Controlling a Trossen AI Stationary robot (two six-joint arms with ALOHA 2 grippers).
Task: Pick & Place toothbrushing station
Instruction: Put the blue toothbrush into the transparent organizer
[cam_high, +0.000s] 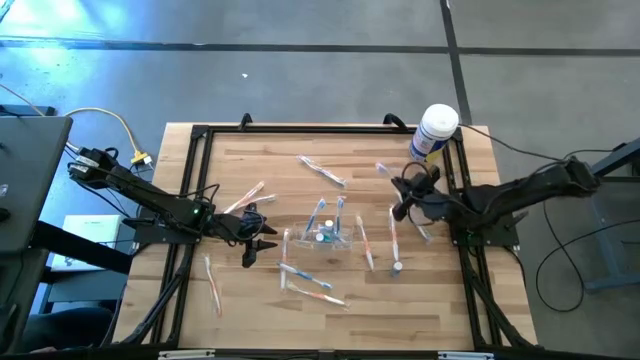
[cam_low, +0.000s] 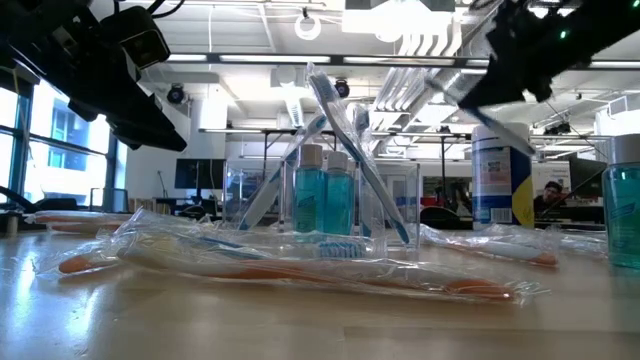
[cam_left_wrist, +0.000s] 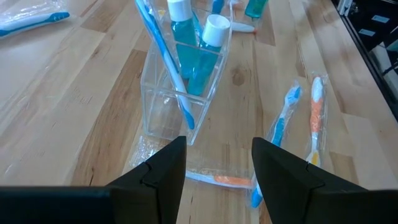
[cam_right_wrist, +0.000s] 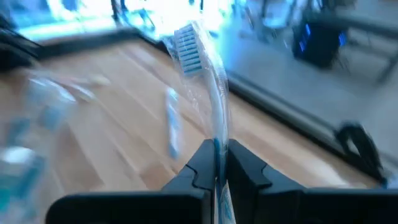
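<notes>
The toothbrushing station (cam_high: 328, 236) stands at table centre and already holds two small blue bottles (cam_left_wrist: 194, 50) and toothbrushes. The right gripper (cam_right_wrist: 217, 163), at 3 o'clock from the station, is pressed together on a wrapped toothbrush (cam_right_wrist: 202, 74), head outward. Carry the brush over the holder, align its length with a free compartment, and lower it clear of the bottles before release. The left gripper (cam_left_wrist: 217, 163), at 9 o'clock, waits with its fingers spread and empty, facing the holder's near wall; keep it clear of the clear plastic.
</notes>
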